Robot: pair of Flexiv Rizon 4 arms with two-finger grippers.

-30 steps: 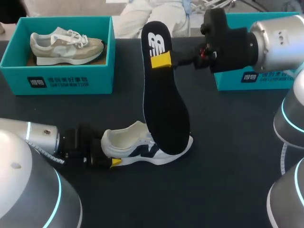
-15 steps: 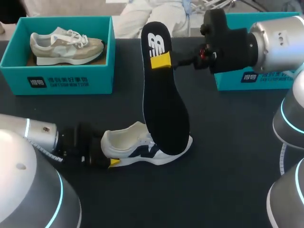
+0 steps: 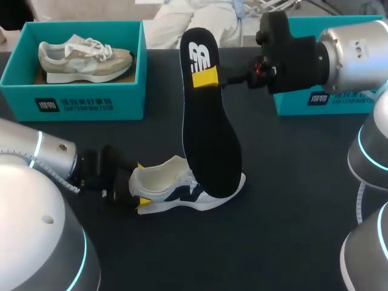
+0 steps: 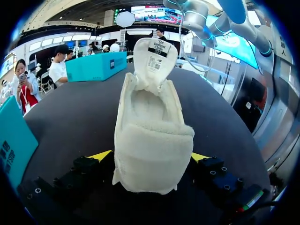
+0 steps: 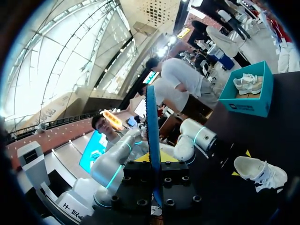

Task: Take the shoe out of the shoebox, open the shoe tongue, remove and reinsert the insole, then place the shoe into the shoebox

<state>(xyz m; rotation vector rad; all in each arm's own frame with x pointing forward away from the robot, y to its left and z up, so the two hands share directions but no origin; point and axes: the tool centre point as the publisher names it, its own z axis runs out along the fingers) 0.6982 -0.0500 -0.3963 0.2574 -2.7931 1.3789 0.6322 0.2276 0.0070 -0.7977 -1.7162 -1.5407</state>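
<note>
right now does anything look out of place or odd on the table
Only the black insole: it is out of the white shoe, held on end over it by the right hand. The left hand clamps the shoe's heel. Nothing looks spilled or damaged.

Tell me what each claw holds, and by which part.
Right claw: the insole, near its heel end. Left claw: the shoe, by the heel, a finger on each side.
</note>
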